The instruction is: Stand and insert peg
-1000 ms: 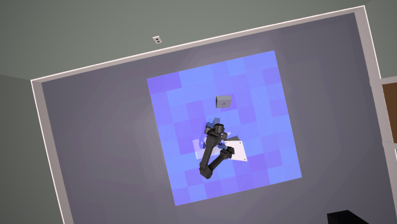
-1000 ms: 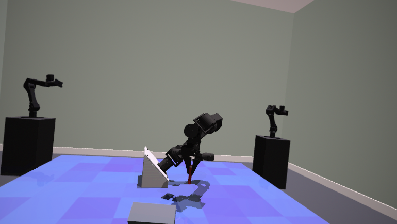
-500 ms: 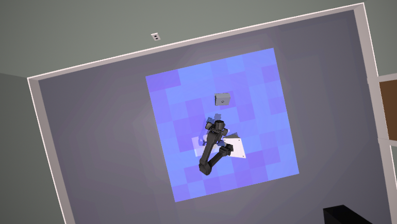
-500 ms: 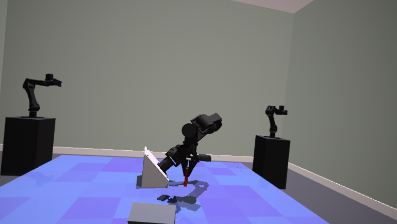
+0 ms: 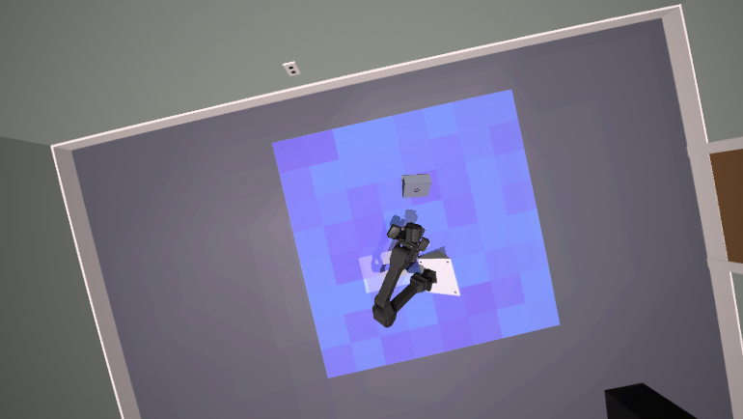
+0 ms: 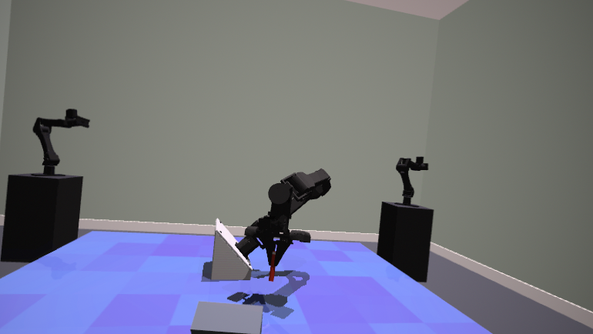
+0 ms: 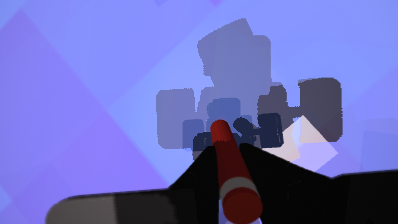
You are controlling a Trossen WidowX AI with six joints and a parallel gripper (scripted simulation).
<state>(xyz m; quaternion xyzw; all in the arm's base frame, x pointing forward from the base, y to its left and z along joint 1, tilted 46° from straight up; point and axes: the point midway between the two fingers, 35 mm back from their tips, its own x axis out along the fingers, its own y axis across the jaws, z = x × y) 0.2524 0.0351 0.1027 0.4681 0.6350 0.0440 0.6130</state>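
A red peg (image 6: pixel 272 272) (image 7: pixel 240 167) is held nearly upright, leaning slightly. In the wrist view its white-banded end is nearest the camera and its plain end points down, away from the camera. My gripper (image 6: pixel 274 262) (image 7: pixel 227 152) is shut on the peg's middle. The peg's lower end appears to be above the table, clear of its surface. The grey sloped panel (image 5: pixel 408 180) is beyond the gripper in the top view, with one small round hole in its face. In the exterior view the panel's back (image 6: pixel 227 317) shows in front; its hole is hidden.
A white sloped plate (image 5: pixel 445 281) (image 6: pixel 228 245) stands beside the arm's base. The arm (image 5: pixel 393 275) bends over the table. A pale flat patch (image 5: pixel 368 267) (image 7: pixel 316 151) lies under the arm. Two other arms stand on black pedestals far behind.
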